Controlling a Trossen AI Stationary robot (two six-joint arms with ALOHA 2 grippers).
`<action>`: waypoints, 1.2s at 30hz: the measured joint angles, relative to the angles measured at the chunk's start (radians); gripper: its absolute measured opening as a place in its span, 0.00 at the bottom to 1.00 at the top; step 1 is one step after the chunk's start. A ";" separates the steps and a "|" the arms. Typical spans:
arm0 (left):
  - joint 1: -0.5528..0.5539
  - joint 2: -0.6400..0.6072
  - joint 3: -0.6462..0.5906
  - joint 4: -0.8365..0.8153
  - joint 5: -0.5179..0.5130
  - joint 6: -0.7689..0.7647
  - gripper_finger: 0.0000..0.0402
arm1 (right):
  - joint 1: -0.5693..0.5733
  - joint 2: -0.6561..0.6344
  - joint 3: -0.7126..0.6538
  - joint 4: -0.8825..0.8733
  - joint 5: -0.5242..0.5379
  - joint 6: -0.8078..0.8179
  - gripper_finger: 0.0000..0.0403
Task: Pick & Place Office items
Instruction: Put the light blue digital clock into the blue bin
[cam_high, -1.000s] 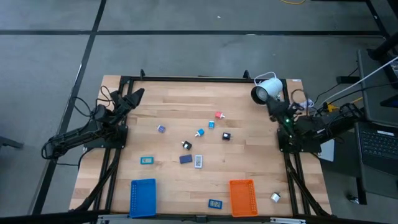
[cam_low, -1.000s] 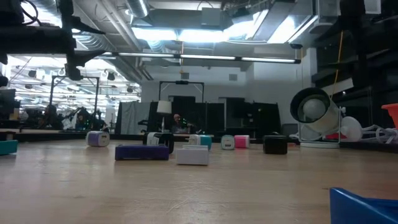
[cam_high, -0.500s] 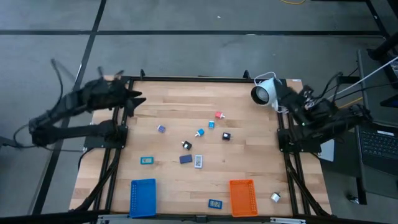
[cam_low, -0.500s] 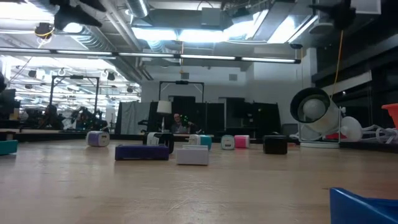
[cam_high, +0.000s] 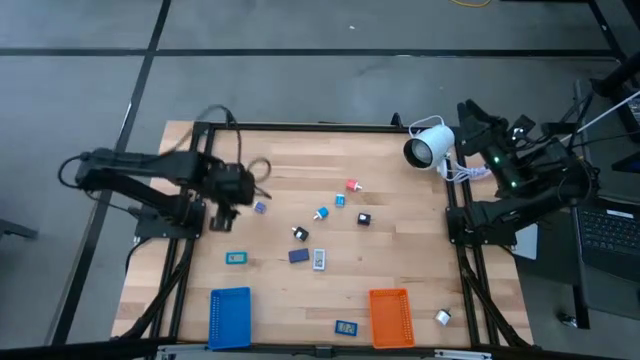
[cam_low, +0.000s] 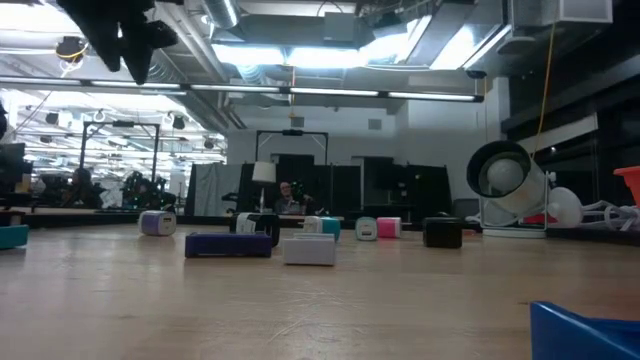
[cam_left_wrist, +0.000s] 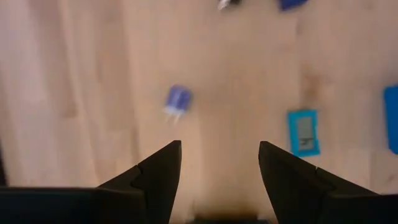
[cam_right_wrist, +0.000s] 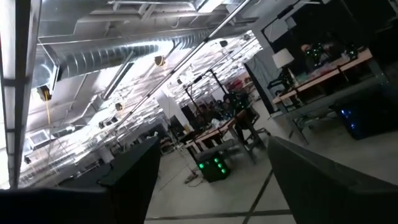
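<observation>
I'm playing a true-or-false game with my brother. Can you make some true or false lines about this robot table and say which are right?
1. The left gripper is open and holds nothing. True.
2. The orange tray is full of small pieces. False: nothing shows inside it.
3. The purple piece lies on the wood near the left gripper. True.
4. The blue tray sits at the far edge, next to the white round device. False: it sits at the near edge, towards the left side.
5. The right gripper is picking up the red piece. False: it is open and raised off to the table's right side, looking out at the room.
</observation>
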 joint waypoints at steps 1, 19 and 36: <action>-0.031 0.017 -0.003 0.023 0.003 -0.024 0.52 | 0.004 0.000 0.002 -0.002 -0.001 0.005 0.75; -0.305 0.276 -0.072 0.214 0.046 -0.667 0.53 | 0.020 -0.064 0.002 -0.196 -0.003 0.087 0.75; -0.482 0.379 -0.191 0.226 0.057 -0.779 0.74 | 0.020 -0.089 0.002 -0.413 -0.057 0.284 0.75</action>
